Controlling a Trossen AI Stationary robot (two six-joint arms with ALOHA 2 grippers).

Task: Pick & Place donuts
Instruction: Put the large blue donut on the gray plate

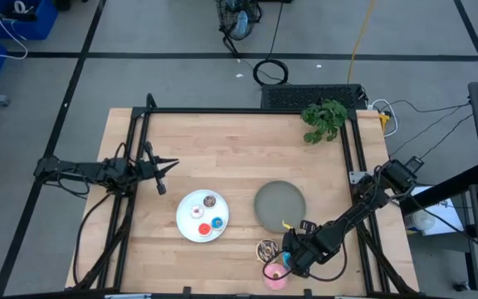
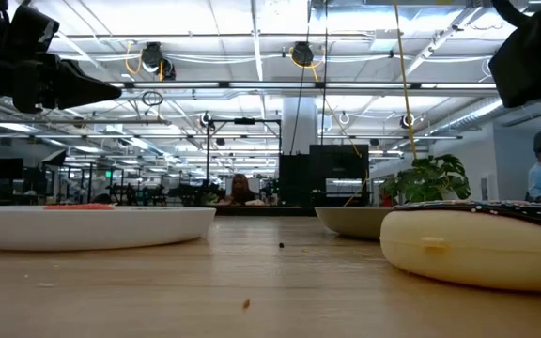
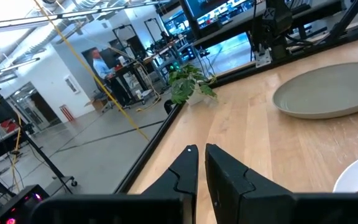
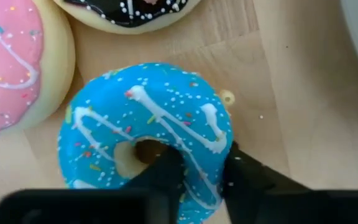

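Two dark fingers [image 4: 166, 171] of the right gripper [image 4: 197, 177] pinch one side of the blue sprinkled donut [image 4: 145, 137], a wide toy ring with white icing lines: one finger goes down through its hole, the other presses on its outer edge. That donut lies on the pale wooden bench [image 1: 239, 149] near the front edge, with the pink iced donut [image 4: 14, 62] just beside it and the dark chocolate sprinkled donut [image 4: 132, 12] close by. In the high view the right gripper [image 1: 293, 253] covers most of the blue ring, to the right of the chocolate donut [image 1: 266, 248] and the pink one [image 1: 275, 276].

Just behind this group sits a round grey plate [image 1: 280, 206]. Beside it, left of the bench's middle, a round white plate [image 1: 185, 224] carries four small rings: brown [image 1: 210, 200], white [image 1: 196, 212], red [image 1: 204, 228] and blue [image 1: 217, 223].

Over the left side of the bench the left gripper [image 3: 201, 162] hangs clear of everything, its fingers [image 3: 182, 171] nearly pressed together with only a thin slit between them. A green leafy plant [image 1: 324, 119] stands at the far right corner.
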